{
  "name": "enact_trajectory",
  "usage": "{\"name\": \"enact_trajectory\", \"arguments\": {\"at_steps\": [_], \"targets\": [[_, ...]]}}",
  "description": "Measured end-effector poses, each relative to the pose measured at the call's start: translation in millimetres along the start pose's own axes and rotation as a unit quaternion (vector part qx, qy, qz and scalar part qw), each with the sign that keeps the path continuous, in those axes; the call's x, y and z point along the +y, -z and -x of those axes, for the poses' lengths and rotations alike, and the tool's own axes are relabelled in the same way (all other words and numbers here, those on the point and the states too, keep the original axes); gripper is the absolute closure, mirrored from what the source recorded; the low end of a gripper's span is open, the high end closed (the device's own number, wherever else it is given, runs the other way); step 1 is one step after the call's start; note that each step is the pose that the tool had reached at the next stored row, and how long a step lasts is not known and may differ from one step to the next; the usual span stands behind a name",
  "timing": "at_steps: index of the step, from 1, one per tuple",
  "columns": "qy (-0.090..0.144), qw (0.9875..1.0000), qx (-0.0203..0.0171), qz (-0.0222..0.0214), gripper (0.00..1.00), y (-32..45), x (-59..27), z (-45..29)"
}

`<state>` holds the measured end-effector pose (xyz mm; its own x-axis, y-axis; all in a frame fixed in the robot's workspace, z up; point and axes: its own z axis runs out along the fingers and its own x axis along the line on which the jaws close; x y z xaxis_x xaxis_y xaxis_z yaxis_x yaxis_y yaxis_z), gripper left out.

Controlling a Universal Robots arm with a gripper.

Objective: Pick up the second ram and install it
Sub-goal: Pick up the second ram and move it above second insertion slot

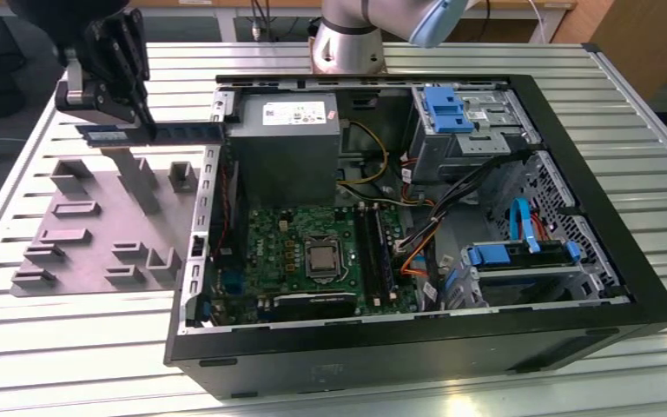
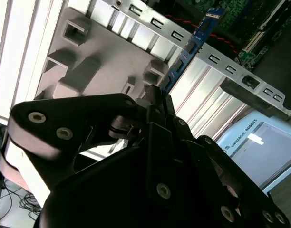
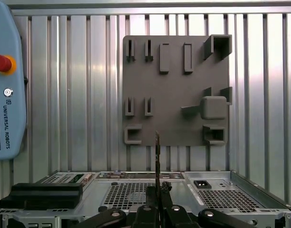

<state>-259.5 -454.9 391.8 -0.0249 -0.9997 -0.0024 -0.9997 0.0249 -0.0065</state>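
Pick-up done: end effector [image 1: 111, 117] clamped shut on second ram [image 1: 183, 132], stick held clear above grey tray [image 1: 90, 217]. Install left: ram outside computer case [image 1: 426, 343] beside tray, memory slots [image 1: 371, 252] unreached.

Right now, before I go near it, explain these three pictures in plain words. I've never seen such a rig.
The machine is one robot arm with a black gripper at its end. The exterior view comes from a camera off the arm; both wrist views come from cameras riding on it. On the slatted metal table stand an open computer case, its motherboard showing, and a grey tray with upright pegs. The gripper is shut on the second ram, a thin memory stick, held in the air above the tray, not yet in the case.
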Motion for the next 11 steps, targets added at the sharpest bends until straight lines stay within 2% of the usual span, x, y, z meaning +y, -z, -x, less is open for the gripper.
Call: {"name": "enact_trajectory", "arguments": {"at_steps": [11], "targets": [[0.000, 1.0000, 0.0000, 0.0000, 0.86, -0.1, -15.0, 0.4]]}}
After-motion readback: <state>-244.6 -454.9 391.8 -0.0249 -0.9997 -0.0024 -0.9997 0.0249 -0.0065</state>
